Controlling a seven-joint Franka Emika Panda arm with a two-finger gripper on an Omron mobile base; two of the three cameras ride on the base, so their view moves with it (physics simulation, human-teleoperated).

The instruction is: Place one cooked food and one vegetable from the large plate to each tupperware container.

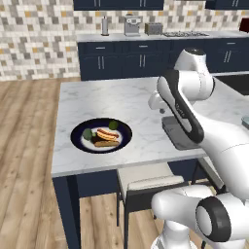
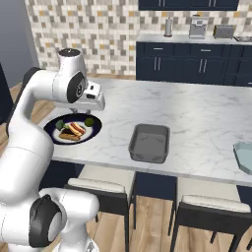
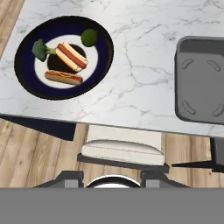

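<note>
On the marble counter (image 2: 197, 113) the plate (image 3: 98, 37) sits at ten o'clock in the hand view, the grey tray (image 3: 201, 83) at three o'clock, well apart. The plate holds two hot dogs (image 3: 70, 56), broccoli (image 3: 40, 49) and a lime (image 3: 89, 37). The teal tray (image 2: 244, 156) lies farther right; the gripper (image 3: 113, 177) hangs open and empty above the stool (image 3: 122, 151).

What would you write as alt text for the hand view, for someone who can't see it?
Looking down on a white marble counter: at upper left, a large plate with a dark rim holds two hot dogs, a broccoli floret and a round green vegetable. An empty dark grey container sits at right, a cushioned stool below the counter edge.
</note>
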